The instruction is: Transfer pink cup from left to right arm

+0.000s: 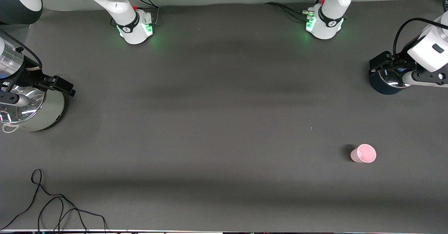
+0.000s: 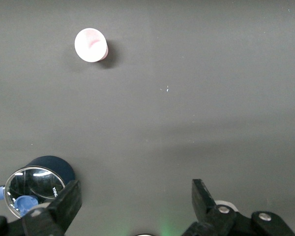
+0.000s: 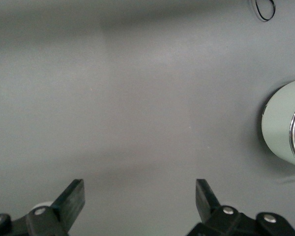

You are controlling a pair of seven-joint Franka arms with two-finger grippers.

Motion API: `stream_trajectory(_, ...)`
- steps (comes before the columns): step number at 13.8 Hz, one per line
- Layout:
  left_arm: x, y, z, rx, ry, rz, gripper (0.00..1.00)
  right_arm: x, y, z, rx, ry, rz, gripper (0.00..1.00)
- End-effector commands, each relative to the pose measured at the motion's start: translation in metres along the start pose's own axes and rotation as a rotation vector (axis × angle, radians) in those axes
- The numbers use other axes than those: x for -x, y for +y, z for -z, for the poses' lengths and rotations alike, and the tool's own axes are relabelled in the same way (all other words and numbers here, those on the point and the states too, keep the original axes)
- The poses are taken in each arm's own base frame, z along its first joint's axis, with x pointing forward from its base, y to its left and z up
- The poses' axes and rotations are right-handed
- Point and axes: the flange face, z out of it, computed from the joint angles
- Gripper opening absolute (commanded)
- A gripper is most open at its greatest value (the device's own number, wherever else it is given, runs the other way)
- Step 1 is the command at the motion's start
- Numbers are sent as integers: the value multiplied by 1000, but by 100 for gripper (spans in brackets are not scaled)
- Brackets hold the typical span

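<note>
Left gripper, jaws wide apart, hangs over bare table beside dark blue pot; right gripper, also spread, over bare table beside pale green pot. Pink cup upright, alone on table. No legible labels.

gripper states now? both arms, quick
Left gripper: open, empty, over bare table beside the dark blue pot.
Right gripper: open, empty, over bare table beside the pale green pot.

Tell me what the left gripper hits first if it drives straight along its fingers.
Probably bare table: the open left gripper points down at empty mat. The pink cup and dark blue pot lie off its line.
</note>
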Motion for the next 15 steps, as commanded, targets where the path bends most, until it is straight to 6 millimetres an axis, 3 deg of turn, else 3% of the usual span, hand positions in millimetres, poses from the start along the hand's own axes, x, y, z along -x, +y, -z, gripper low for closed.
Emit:
stream_trajectory(1,-10,1,5,-15,-4,15,100,2,-2,0,-10,-14,4,100)
stream_trajectory(15,-12,-7,4,-52,-14,1,100,-1,0,1,-13,-12,7,100)
